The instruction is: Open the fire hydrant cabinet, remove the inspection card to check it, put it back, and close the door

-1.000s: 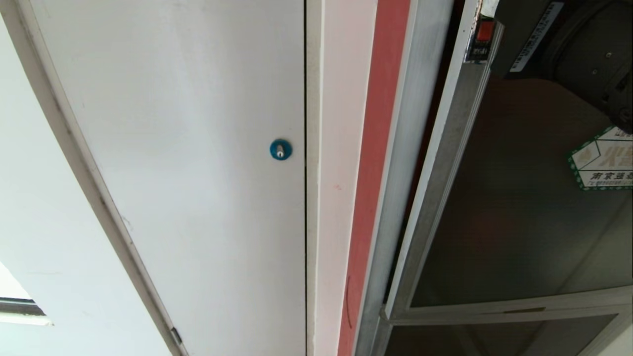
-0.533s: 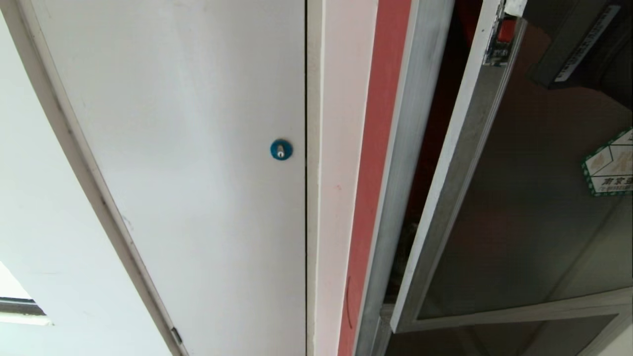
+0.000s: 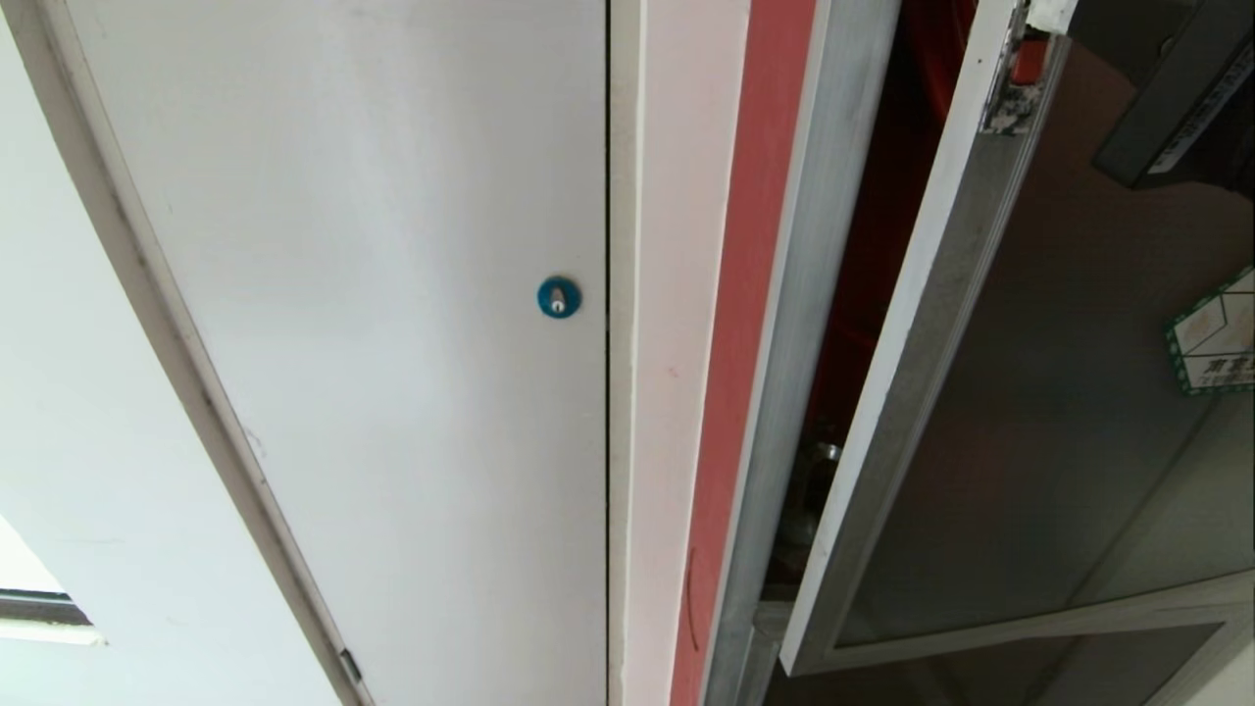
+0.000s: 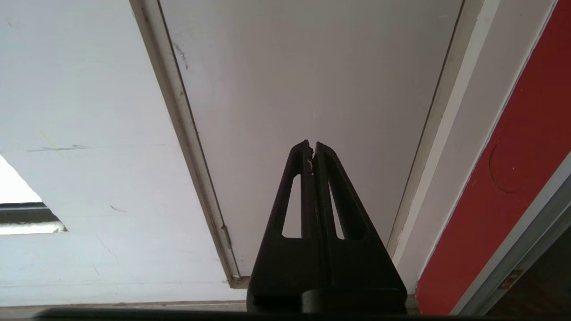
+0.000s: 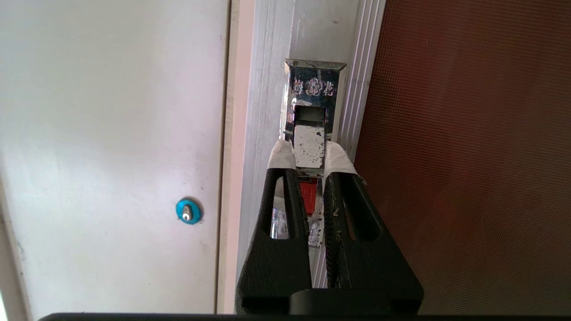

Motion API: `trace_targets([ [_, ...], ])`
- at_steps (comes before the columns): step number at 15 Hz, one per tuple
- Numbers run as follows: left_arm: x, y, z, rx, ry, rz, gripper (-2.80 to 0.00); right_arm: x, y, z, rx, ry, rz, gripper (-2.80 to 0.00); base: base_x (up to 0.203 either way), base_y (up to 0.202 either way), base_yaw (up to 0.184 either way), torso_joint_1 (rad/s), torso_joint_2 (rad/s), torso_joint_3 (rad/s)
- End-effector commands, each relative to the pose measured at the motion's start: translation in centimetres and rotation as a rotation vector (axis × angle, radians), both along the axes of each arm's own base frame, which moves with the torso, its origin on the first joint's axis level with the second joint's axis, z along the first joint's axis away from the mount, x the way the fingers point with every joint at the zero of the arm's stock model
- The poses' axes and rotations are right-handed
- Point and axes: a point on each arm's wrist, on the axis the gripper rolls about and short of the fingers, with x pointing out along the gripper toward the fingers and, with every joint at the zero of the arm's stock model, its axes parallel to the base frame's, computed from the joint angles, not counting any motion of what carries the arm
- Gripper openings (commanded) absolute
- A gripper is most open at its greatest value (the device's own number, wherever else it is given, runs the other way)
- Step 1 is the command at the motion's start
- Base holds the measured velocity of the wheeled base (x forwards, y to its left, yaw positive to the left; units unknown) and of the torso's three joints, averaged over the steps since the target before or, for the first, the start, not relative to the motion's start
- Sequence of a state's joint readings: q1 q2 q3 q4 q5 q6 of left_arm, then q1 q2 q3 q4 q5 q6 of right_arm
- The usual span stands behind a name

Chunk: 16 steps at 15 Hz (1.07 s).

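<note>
To your left stands the white panel with its blue lock; nothing blocks the door on the right. It hangs ajar (dark glass, silver frame), red cabinet behind. Your right gripper pinches the latch; left gripper pressed together.

You see the door, dark tinted glass in a silver frame, standing ajar from the fire hydrant cabinet, whose red interior shows through the gap.
</note>
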<state>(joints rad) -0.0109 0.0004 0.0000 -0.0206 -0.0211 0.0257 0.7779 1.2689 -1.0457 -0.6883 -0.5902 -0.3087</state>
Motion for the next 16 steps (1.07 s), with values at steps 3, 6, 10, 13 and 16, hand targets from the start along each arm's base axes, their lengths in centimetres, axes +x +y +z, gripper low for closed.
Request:
trace_targets([
  [3,0.1,0.0,-0.3,0.0,0.011,0.0,-2.8,0.1,0.1,-1.0,-0.021,0.024,-0.007,-2.8,0.0,0.0,0.0,0.0,0.0,0.0],
  [6,0.1,0.0,-0.3,0.0,0.012,0.0,-2.8,0.0,0.0,-1.5,-0.034,0.037,-0.006,-2.8,0.0,0.0,0.0,0.0,0.0,0.0],
  [10,0.1,0.0,-0.3,0.0,0.011,0.0,-2.8,0.0,0.0,-1.8,-0.043,0.046,-0.008,-2.8,0.0,0.0,0.0,0.0,0.0,0.0],
  [13,0.1,0.0,-0.3,0.0,0.012,0.0,-2.8,0.0,0.0,-1.8,-0.044,0.045,-0.009,0.0,0.0,0.0,0.0,0.0,0.0,0.0],
  [16,0.1,0.0,-0.3,0.0,0.011,0.0,-2.8,-0.1,-0.1,-2.0,-0.047,0.047,-0.008,0.0,0.0,0.0,0.0,0.0,0.0,0.0],
])
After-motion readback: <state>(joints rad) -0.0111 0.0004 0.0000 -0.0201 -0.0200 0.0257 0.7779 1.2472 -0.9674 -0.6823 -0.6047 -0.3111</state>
